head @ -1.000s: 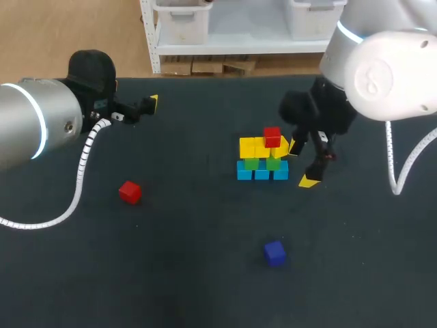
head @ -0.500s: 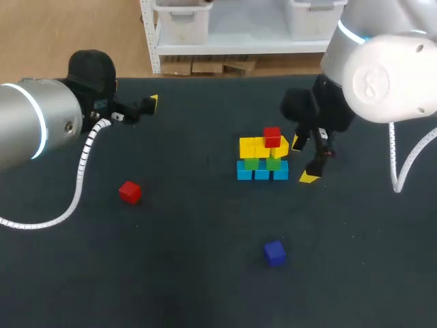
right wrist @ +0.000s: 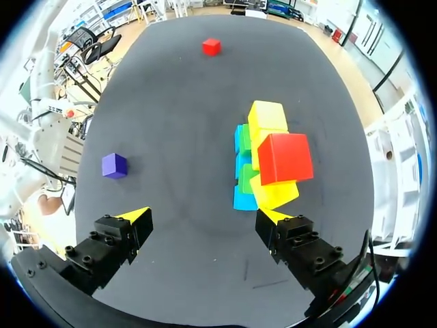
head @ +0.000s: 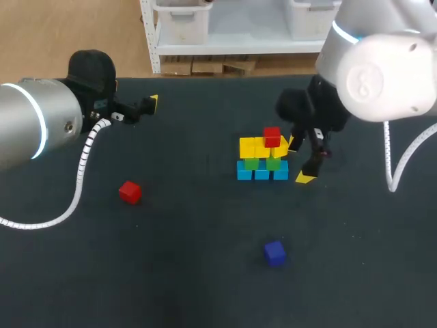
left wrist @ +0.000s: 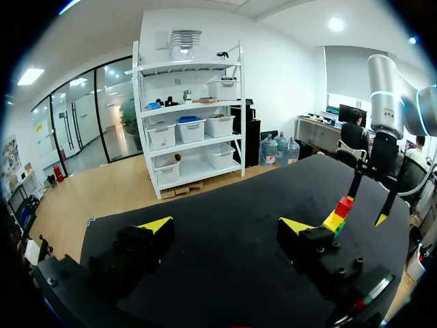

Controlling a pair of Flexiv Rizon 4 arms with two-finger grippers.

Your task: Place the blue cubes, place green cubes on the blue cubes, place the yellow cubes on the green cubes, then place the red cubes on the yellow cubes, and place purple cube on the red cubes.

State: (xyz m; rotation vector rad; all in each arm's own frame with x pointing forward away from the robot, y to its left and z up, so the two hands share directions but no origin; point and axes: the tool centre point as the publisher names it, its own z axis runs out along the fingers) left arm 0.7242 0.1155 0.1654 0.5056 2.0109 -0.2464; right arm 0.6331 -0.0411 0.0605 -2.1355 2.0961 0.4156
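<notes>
The stack stands mid-table: a row of blue cubes (head: 261, 172), green cubes (head: 252, 163) on them, yellow cubes (head: 254, 146) above, and one red cube (head: 272, 137) on top at the right end. My right gripper (head: 299, 160) hangs open just right of the stack, holding nothing. In the right wrist view, the right gripper (right wrist: 203, 215) is open and the red cube (right wrist: 285, 157) lies just ahead of one finger. A second red cube (head: 130, 192) lies loose at the left. The purple cube (head: 274, 252) sits near the front. My left gripper (left wrist: 225, 225) is open and empty at the far left.
The left arm's white coiled cable (head: 82, 171) hangs over the table's left side. The dark table (head: 205, 273) stretches wide around the stack. From the right wrist, the purple cube (right wrist: 114, 165) and the loose red cube (right wrist: 212, 46) lie apart from the stack.
My right gripper has shifted slightly left and back, closer to the stack's right end. The cubes and the left arm have not moved.
</notes>
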